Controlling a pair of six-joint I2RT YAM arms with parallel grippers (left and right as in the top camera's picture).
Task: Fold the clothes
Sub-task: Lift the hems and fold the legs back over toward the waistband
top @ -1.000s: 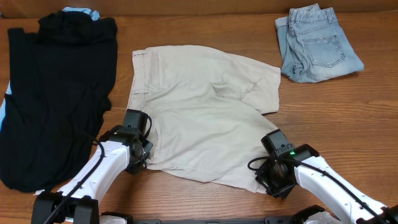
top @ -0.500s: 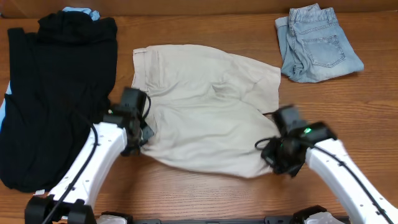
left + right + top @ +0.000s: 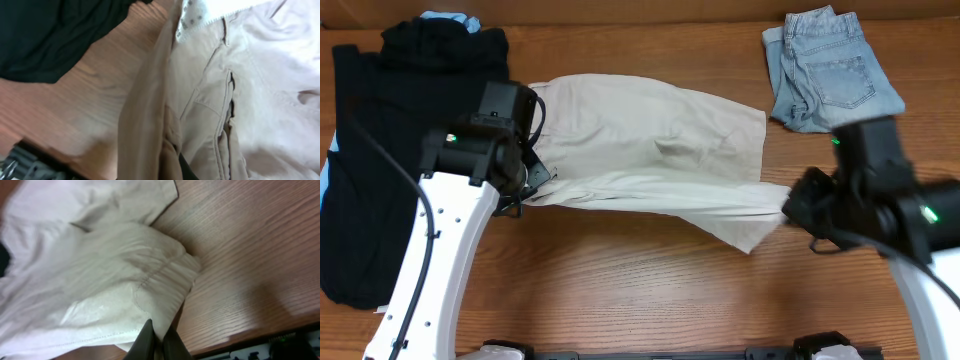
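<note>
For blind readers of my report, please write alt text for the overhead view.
Two robot arms hold the near edge of large cream-beige cotton shorts raised above a wooden table, left gripper at the waistband end, right gripper at the leg end. A black garment lies left; light-blue denim shorts far right.

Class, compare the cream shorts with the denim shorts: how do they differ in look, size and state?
The cream shorts are beige, the denim shorts light blue. The cream pair is larger. It is gripped mid-fold; the denim pair lies untouched. Only the denim pair rests fully on the table.
</note>
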